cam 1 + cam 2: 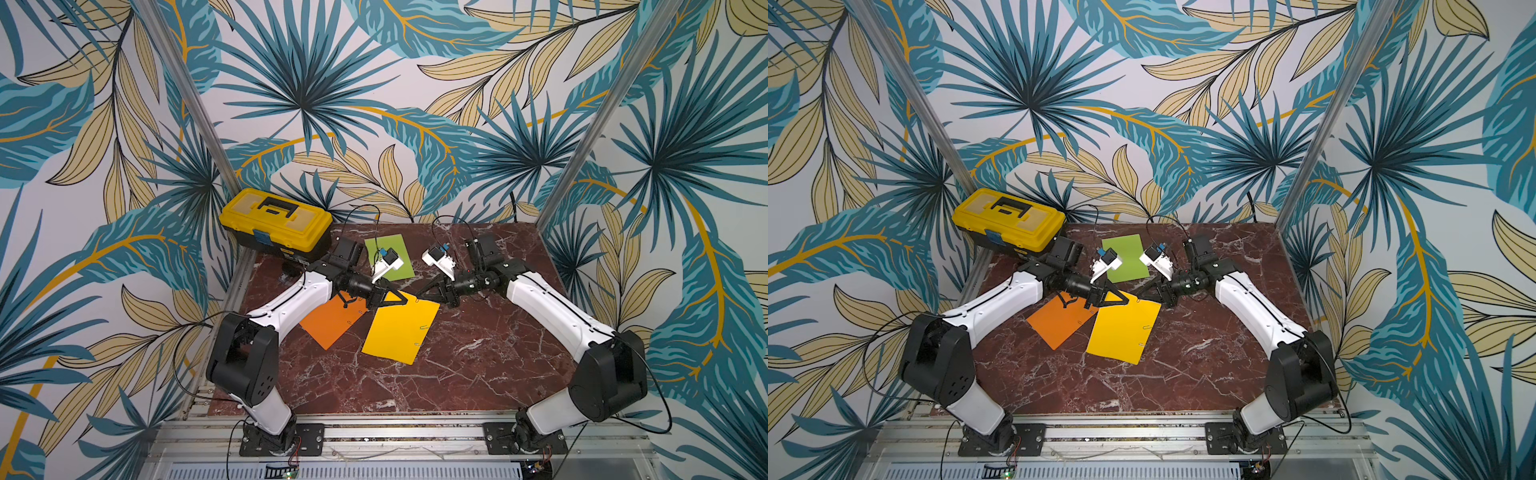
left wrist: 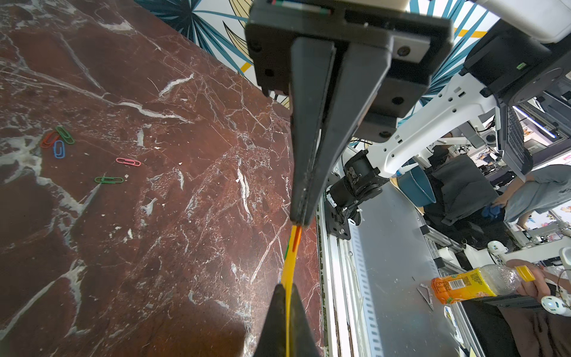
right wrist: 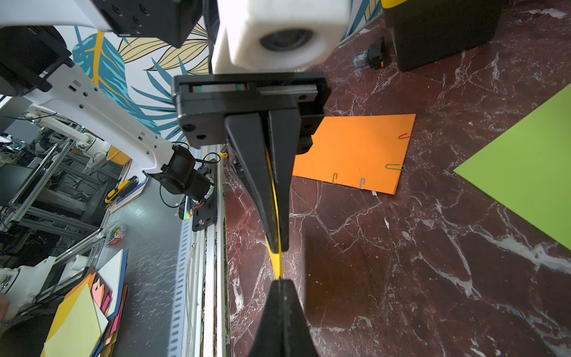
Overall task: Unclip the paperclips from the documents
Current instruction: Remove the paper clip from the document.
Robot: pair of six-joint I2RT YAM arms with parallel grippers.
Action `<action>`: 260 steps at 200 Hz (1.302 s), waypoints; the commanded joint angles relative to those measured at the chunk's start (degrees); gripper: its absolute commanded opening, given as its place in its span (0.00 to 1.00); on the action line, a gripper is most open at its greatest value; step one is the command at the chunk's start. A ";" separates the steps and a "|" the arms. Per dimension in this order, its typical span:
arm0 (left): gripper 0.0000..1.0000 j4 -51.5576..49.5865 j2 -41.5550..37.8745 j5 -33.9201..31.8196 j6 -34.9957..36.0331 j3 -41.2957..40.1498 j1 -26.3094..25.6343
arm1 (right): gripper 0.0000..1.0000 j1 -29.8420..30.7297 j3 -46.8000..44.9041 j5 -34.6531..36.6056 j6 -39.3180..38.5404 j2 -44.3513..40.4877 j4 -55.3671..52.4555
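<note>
Two documents lie on the marble table (image 1: 478, 365): an orange one (image 1: 332, 320) and a lime green one (image 1: 395, 253); a third is golden yellow. The yellow sheet is held up off the table. My left gripper (image 2: 287, 287) is shut on that sheet's edge (image 2: 289, 269). Facing it tip to tip, my right gripper (image 3: 280, 281) is shut on a reddish paperclip (image 2: 296, 238) clipped to the same edge. In a top view the two grippers meet, left (image 1: 404, 298) and right (image 1: 418, 296). More paperclips sit on the yellow sheet's right edge (image 1: 423, 328) and on the orange sheet (image 3: 394, 167).
A yellow toolbox (image 1: 276, 224) stands at the table's back left corner, with a small black object (image 3: 370, 57) beside it. Several loose paperclips (image 2: 58, 142) lie on the bare marble. The aluminium rail (image 1: 395, 432) runs along the front edge.
</note>
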 commanded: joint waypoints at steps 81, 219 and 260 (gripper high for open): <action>0.00 -0.83 0.64 -0.18 0.83 1.67 -0.08 | 0.00 -0.24 1.98 0.08 0.06 0.70 -1.54; 0.00 -1.96 1.34 -0.87 1.53 1.96 -0.55 | 0.00 -1.26 1.76 0.77 1.91 0.08 0.68; 0.00 -2.06 1.31 -1.04 1.62 2.00 -0.59 | 0.00 -1.38 1.76 0.97 2.44 0.09 1.06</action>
